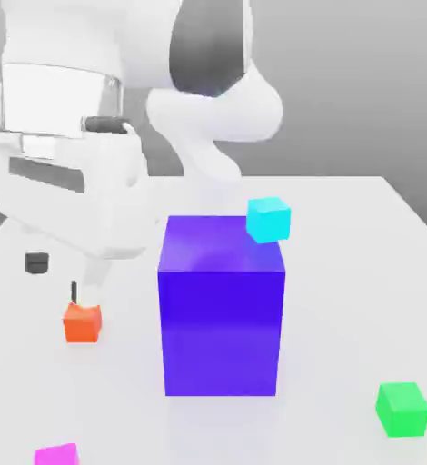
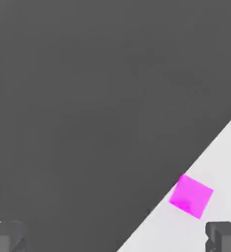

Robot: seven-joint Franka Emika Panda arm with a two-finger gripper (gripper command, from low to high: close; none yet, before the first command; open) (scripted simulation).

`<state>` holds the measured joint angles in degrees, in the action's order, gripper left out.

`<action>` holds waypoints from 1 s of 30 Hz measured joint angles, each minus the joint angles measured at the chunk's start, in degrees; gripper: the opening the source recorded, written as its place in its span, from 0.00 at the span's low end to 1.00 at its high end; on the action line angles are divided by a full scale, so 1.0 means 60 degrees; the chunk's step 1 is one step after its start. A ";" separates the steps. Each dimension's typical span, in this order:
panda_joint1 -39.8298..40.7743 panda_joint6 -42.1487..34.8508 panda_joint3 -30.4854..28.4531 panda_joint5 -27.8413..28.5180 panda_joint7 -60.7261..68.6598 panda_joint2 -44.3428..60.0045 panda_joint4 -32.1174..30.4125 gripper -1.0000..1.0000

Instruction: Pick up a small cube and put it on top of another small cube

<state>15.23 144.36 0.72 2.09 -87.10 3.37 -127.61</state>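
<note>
Cubes, small and scattered, with my claw [image 1: 58, 277] hanging above the white table [image 1: 362, 272], fingers spread as wide as they go and holding nothing. One dark fingertip [image 1: 36, 262] sits apart from the thin second one, which only looks to be over the orange cube [image 1: 82, 322]. I judge that spacing suits a straddle of the magenta cube, so it is likely my pick (not yet touched). Outward from there: a large blue block [image 1: 222, 304] stands mid-table, too big for my fingers and, I judge, an obstacle to route around. A cyan cube [image 1: 269, 219] sits on the block's far upper corner; a green cube [image 1: 402, 409] lies well apart toward the exterior view's right; the magenta cube [image 2: 190, 196] rests close to the table's edge. Any of the other small cubes could serve as the base. The table is plain, flat and glossy; the room behind is featureless grey.
</note>
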 joint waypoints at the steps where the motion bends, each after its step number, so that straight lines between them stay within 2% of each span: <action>1: 0.0024 0.0091 -0.0049 -0.0017 -0.0269 0.0345 0.0029 0.50; 9: 0.0218 0.0816 -0.0524 -0.0606 -0.2082 0.3109 0.0265 0.50; 13: 0.0289 0.1735 -0.0505 -0.0806 -0.2181 0.4495 0.0535 0.50; 14: 0.0304 0.1932 -0.0488 -0.0826 -0.2174 0.4755 0.0592 0.00; 20: 0.0312 0.2049 -0.0478 -0.0838 -0.2170 0.4886 0.0621 0.00; 25: 0.0221 0.1078 -0.0551 -0.0740 -0.2268 0.3629 0.0330 0.00; 30: -0.1223 0.0853 0.0092 -0.0535 -0.3620 0.2789 -0.0281 0.00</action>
<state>7.89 149.48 1.27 -1.13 -108.82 20.10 -129.30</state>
